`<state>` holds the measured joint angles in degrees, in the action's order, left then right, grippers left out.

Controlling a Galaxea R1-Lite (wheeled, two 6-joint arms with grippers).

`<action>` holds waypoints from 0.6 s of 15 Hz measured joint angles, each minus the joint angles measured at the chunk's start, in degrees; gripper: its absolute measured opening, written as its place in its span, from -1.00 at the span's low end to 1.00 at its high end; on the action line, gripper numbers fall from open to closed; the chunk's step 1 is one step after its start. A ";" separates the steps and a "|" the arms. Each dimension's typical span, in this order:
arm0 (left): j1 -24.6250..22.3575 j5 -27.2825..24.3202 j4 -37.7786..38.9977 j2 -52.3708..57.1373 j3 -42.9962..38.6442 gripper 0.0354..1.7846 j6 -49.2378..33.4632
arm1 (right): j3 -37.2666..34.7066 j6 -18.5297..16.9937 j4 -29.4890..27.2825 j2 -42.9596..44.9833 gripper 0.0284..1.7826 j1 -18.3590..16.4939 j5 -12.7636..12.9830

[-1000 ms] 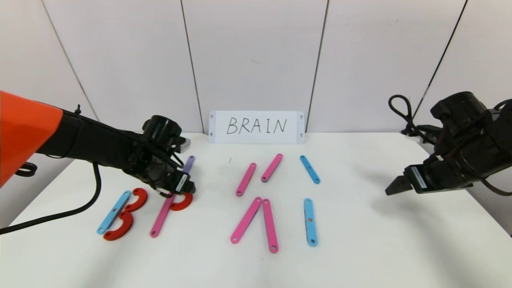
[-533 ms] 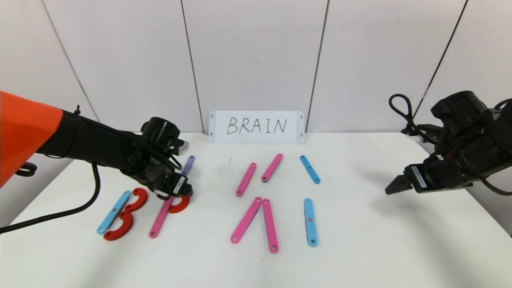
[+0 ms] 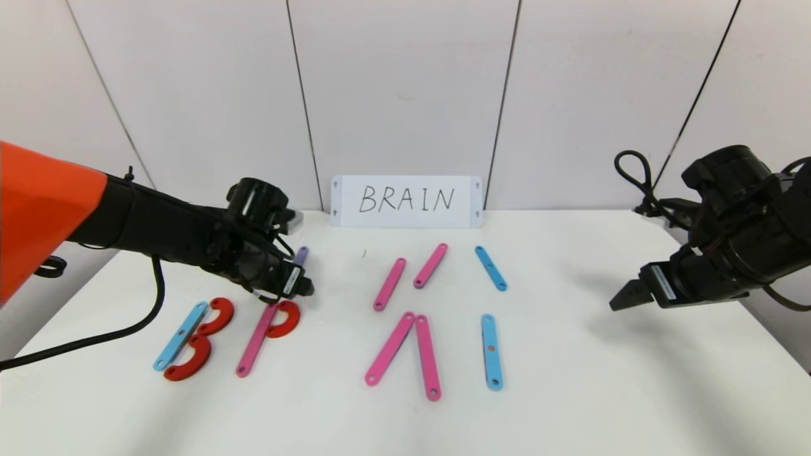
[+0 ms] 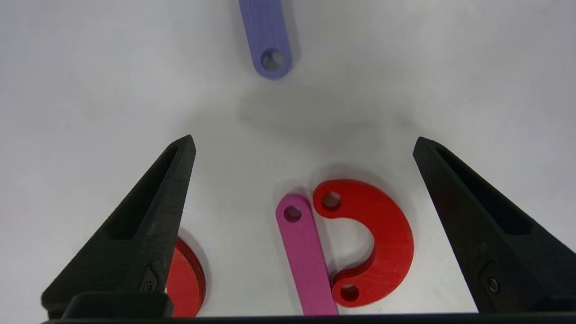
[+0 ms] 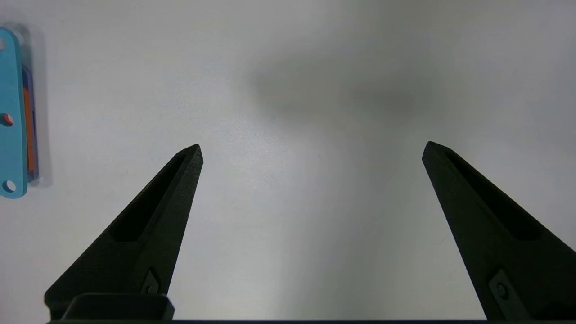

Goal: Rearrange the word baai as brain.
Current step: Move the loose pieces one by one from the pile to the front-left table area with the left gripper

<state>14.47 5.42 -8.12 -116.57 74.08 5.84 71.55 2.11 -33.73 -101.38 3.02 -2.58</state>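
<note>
The word lies flat on the white table (image 3: 570, 392). At the left a blue bar (image 3: 180, 335) and two red arcs (image 3: 215, 316) make a B. Beside it a pink bar (image 3: 256, 342) (image 4: 306, 261) has a red arc (image 3: 284, 318) (image 4: 378, 243) against its upper end. Two pink bars (image 3: 389, 347) lean together as an inverted V. A blue bar (image 3: 491, 350) stands alone to their right. My left gripper (image 3: 298, 285) (image 4: 305, 144) hovers open just behind that red arc, holding nothing. My right gripper (image 3: 624, 297) (image 5: 312, 148) is open over bare table at the right.
A purple bar (image 3: 301, 255) (image 4: 267, 40) lies just beyond the left gripper. Two loose pink bars (image 3: 389, 283) and a short blue bar (image 3: 490, 268) lie mid-table. The white BRAIN card (image 3: 406, 201) leans on the back wall. The lone blue bar (image 5: 11, 117) shows at the right wrist view's edge.
The left gripper has drawn slightly back from the red arc, which shifted slightly toward the pink bar and now lies uncovered. The right arm has not moved.
</note>
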 joint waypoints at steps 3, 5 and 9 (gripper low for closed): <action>0.00 0.05 4.90 -2.23 2.07 0.89 0.27 | -0.07 0.06 0.06 0.22 0.92 -0.09 -0.02; -0.12 0.09 4.90 -4.11 5.16 0.89 0.06 | 0.00 0.06 0.13 0.17 0.92 -0.50 -0.09; -1.02 0.48 3.16 -7.77 10.46 0.89 -2.86 | 0.09 0.06 0.16 -0.16 0.92 -0.63 -0.11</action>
<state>13.45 5.90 -4.96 -124.33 84.54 2.97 71.63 2.17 -33.57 -101.54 2.39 -2.69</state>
